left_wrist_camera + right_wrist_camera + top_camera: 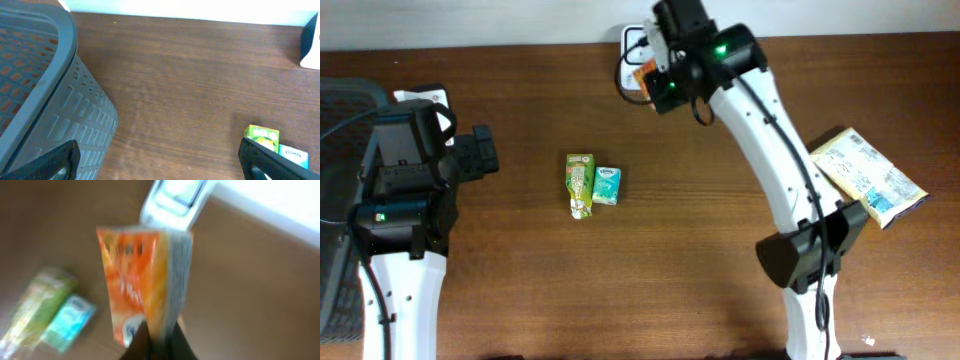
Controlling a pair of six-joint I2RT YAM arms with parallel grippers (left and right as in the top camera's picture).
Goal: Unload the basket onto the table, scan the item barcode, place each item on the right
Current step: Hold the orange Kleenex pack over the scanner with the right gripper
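Orange packet [142,285] sits pinched at its lower edge in the right hand [150,342], jaws shut on it, its long axis running up the wrist frame. Just beyond its top edge lies the white scanner [175,200], upper centre. Left hand [478,152] hangs wide and empty, far left of the overhead frame, well apart.

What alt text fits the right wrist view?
The right gripper pinches an orange packet above a brown table. A white scanner lies beyond; a green carton and teal pack lie blurred at left.
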